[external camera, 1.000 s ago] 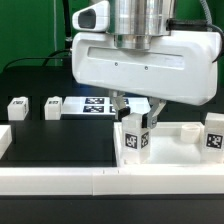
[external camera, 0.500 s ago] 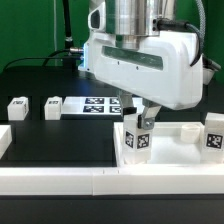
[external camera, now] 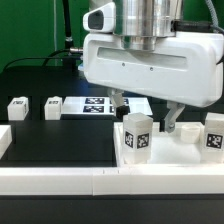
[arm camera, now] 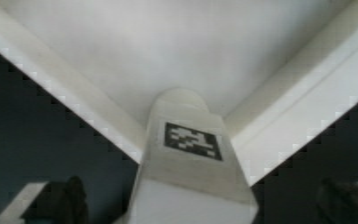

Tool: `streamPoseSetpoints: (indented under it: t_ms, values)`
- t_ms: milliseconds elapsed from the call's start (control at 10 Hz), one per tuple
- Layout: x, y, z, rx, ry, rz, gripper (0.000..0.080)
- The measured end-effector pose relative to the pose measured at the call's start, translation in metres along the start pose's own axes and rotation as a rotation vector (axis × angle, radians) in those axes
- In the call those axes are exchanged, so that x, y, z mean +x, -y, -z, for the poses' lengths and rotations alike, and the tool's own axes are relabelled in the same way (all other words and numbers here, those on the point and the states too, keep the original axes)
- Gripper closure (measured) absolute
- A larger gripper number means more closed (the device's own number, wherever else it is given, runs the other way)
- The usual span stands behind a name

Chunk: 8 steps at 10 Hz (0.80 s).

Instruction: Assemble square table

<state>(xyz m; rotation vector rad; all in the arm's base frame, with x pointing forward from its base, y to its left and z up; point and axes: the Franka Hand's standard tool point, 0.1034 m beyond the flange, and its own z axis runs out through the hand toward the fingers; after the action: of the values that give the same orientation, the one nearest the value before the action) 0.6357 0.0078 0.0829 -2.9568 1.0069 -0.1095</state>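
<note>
Claw has opened; four legs, one square table.

Marker board, white border rails

White tagged leg upright on slab

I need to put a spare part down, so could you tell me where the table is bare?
The black mat is bare between the front rail, two small legs behind and the upright leg. The exterior view's right is crowded: tabletop, another leg, open jaws.
</note>
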Motion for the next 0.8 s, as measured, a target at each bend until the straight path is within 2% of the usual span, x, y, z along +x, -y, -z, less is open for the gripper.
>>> streamPoseSetpoints:
  t_ms: [300, 800]
  values:
    - [0.001, -0.0012, -0.0002, 0.0, -0.001, 0.239, 0.0151]
    - [0.0048, -0.0055, -0.0029, -0.021, -0.01, 0.753, 0.0151]
